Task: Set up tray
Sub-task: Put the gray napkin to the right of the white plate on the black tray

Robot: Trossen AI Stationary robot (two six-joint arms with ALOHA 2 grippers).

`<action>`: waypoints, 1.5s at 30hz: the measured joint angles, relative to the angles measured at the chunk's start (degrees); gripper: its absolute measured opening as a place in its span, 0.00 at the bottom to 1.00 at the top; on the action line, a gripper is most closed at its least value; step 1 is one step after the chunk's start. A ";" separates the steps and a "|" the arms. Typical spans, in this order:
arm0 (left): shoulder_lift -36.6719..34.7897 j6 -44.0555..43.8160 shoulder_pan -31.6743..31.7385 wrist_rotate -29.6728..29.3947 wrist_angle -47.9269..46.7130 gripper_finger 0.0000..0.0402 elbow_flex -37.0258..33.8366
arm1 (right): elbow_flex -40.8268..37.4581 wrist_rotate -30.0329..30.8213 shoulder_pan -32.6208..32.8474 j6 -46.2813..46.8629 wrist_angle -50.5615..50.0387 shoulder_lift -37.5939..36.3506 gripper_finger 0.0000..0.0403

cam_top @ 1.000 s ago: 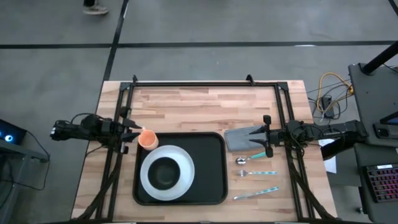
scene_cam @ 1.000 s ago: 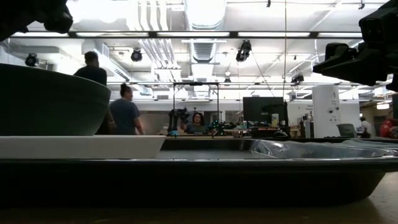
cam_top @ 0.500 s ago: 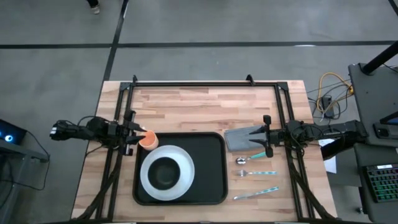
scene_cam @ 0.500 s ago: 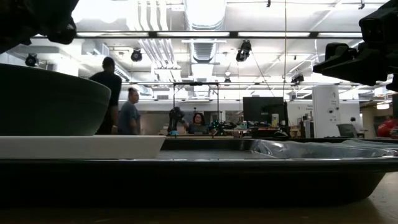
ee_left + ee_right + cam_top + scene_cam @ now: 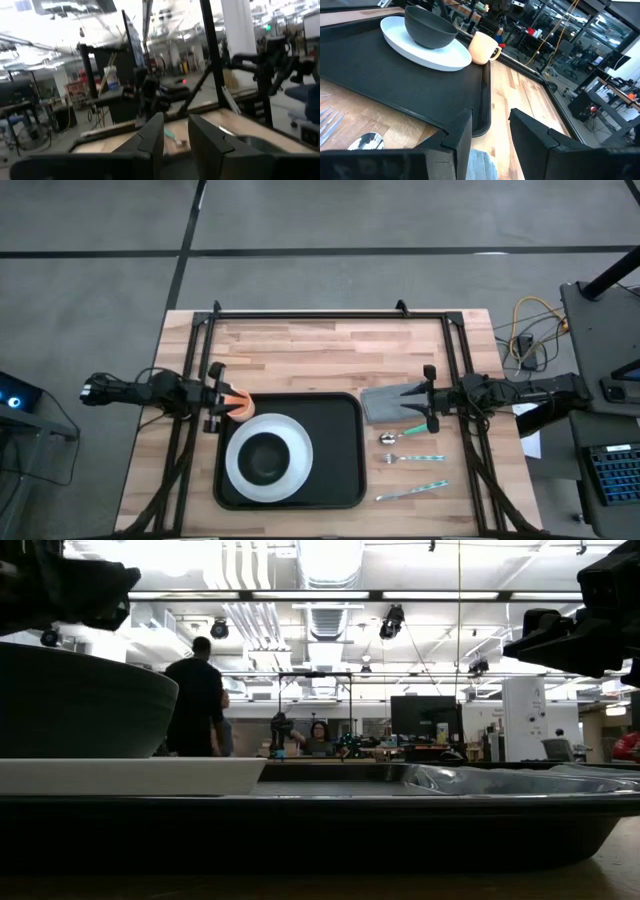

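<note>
Tray in the high view lies flat at the near middle of the wooden table, carrying a white plate with a dark bowl on its left half. An orange cup sits at the tray's far left corner, and the left gripper is just beside it. The right gripper hangs at the edge of a grey napkin, with a spoon, a fork and a knife nearer. The low view shows both grippers raised above tray level, and people stand in the room behind. In the left wrist view the fingers leave a narrow, empty gap. In the right wrist view the fingers stand moderately apart above the napkin, gripping nothing.
</note>
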 joint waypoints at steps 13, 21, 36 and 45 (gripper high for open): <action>-0.02 0.15 0.00 -0.43 -8.71 0.18 0.11 | 0.00 0.00 0.00 0.00 0.00 0.02 0.31; 0.67 -0.56 0.00 -1.41 -11.25 0.18 0.24 | 0.00 0.00 0.00 0.00 0.00 0.04 0.30; 0.74 -0.95 0.01 -1.46 -11.49 0.18 0.26 | 0.00 0.02 -0.02 0.00 0.00 0.04 0.30; 0.74 -0.97 0.02 -1.49 -11.54 0.18 0.26 | 0.00 0.02 0.00 0.00 0.00 0.04 0.31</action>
